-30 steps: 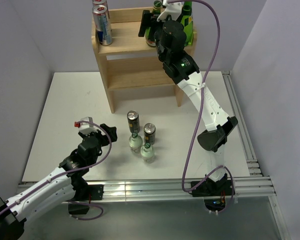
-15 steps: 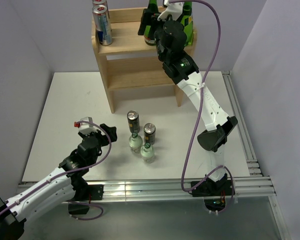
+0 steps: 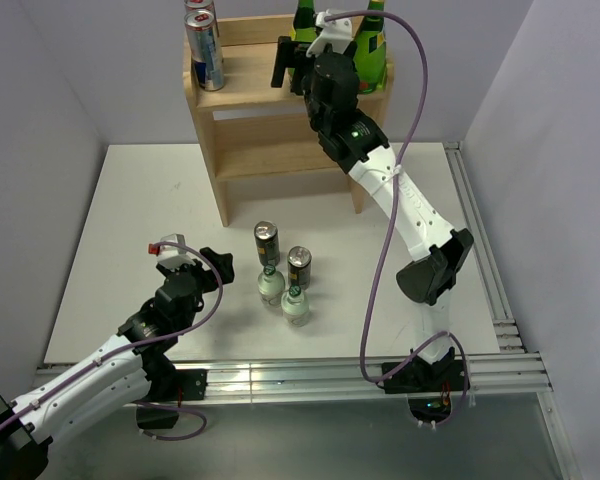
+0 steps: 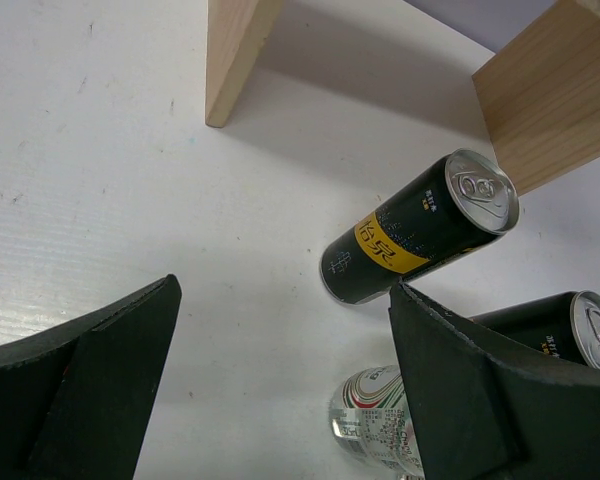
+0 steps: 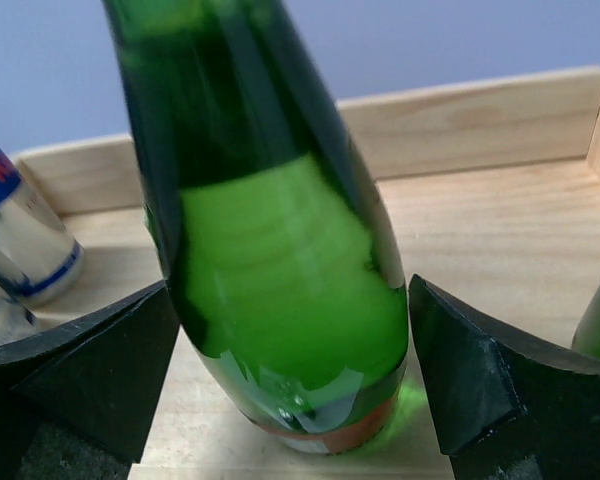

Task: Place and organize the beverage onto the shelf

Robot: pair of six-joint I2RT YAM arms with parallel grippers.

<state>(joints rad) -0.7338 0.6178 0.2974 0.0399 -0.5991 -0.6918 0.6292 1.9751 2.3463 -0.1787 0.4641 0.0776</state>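
Right gripper (image 5: 292,300) at the shelf (image 3: 280,150) top tier, jaws spread wide either side of an upright green bottle (image 5: 280,260) standing on the board. Left gripper (image 4: 285,335) low over the table (image 3: 150,200), jaws apart, black can (image 4: 420,240) ahead.

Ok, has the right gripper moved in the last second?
Yes. In the top view the right gripper has moved down at the shelf top tier, exposing more of the right-end green bottle.
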